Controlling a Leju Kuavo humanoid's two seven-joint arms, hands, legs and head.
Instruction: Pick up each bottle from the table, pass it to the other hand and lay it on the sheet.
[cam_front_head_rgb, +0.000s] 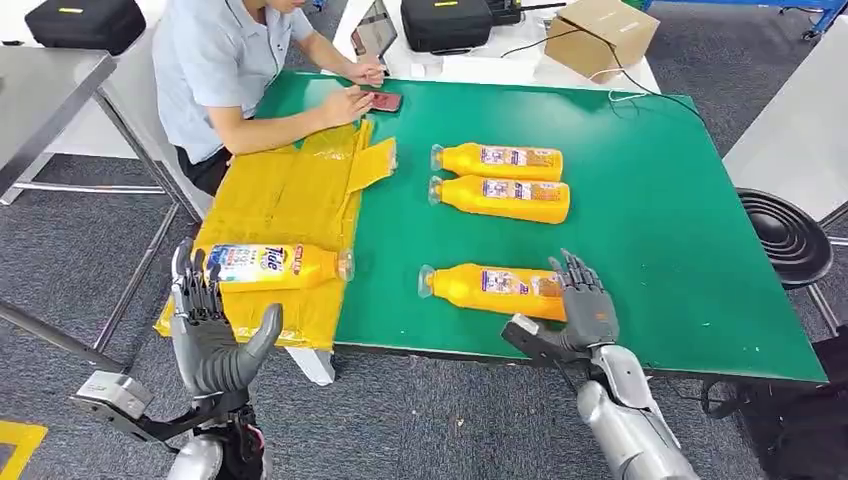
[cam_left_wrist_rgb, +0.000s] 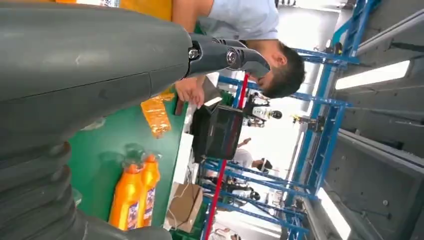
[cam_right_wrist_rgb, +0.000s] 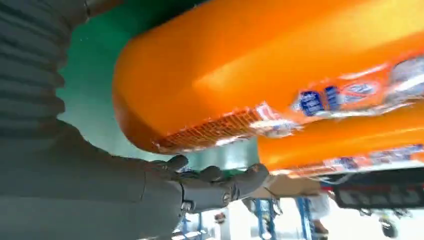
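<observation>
On the yellow sheet (cam_front_head_rgb: 290, 200), at the green table's (cam_front_head_rgb: 680, 250) left edge, one bottle (cam_front_head_rgb: 275, 266) lies beside the left hand (cam_front_head_rgb: 210, 320), whose fingers stand spread and hold nothing. The right hand (cam_front_head_rgb: 580, 305) moves open near the base of the nearest bottle (cam_front_head_rgb: 490, 290) by the front edge; the wrist view shows a gap between them. Two more bottles (cam_front_head_rgb: 500, 180) lie mid-table. Full detergent bottles probably feel heavy, stiff and slick; grasp the broad body, not the cap.
</observation>
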